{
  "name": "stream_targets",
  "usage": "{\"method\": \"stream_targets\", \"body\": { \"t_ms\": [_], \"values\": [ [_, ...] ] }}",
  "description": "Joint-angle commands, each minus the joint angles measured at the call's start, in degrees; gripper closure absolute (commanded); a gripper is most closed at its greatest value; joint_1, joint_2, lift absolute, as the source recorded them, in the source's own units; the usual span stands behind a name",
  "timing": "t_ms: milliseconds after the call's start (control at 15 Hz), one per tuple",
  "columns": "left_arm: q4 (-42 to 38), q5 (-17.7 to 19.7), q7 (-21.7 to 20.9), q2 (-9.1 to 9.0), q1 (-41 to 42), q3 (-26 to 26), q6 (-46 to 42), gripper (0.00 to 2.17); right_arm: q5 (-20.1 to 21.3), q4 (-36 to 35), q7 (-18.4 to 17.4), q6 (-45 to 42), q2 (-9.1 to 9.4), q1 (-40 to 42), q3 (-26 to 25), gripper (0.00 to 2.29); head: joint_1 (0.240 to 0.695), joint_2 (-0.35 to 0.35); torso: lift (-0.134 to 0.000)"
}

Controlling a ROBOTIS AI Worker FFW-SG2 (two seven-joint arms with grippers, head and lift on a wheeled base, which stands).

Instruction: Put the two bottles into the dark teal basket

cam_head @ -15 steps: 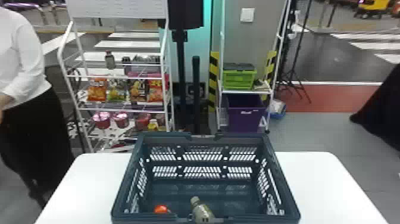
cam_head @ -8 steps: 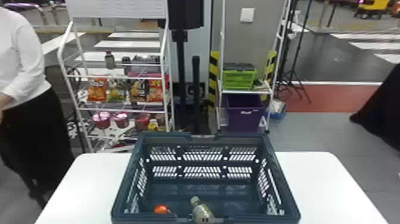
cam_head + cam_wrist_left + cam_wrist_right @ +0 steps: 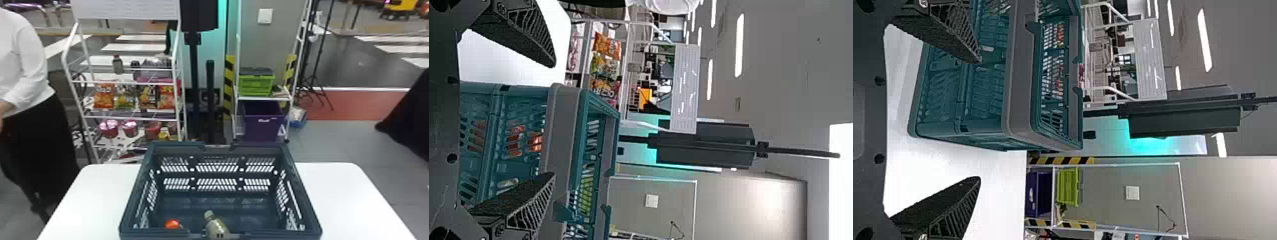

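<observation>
nothing shifted: a bottle (image 3: 216, 227) and red cap (image 3: 172, 224) lay in the basket (image 3: 302, 198), task likely done; left tool (image 3: 553, 120) and right tool (image 3: 978, 120) gaped.

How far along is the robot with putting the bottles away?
It looks close to done. One bottle is in the basket; the red-orange item beside it may be the second, too hidden to confirm. The left gripper and right gripper hold nothing, jaws apart. Possibly nothing remains.

A white rack (image 3: 176, 68) of snacks stands on grey floor (image 3: 343, 145) near a grey wall (image 3: 269, 43).
</observation>
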Motion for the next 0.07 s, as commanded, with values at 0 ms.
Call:
{"method": "stream_targets", "body": {
  "t_ms": [0],
  "values": [
    [0.0,-0.2,0.8,1.03,-0.1,-0.6,0.1,0.11,0.1,0.2,0.0,-0.9,0.05,0.1,0.0,0.04,0.499,0.000,0.000]
  ]
}}
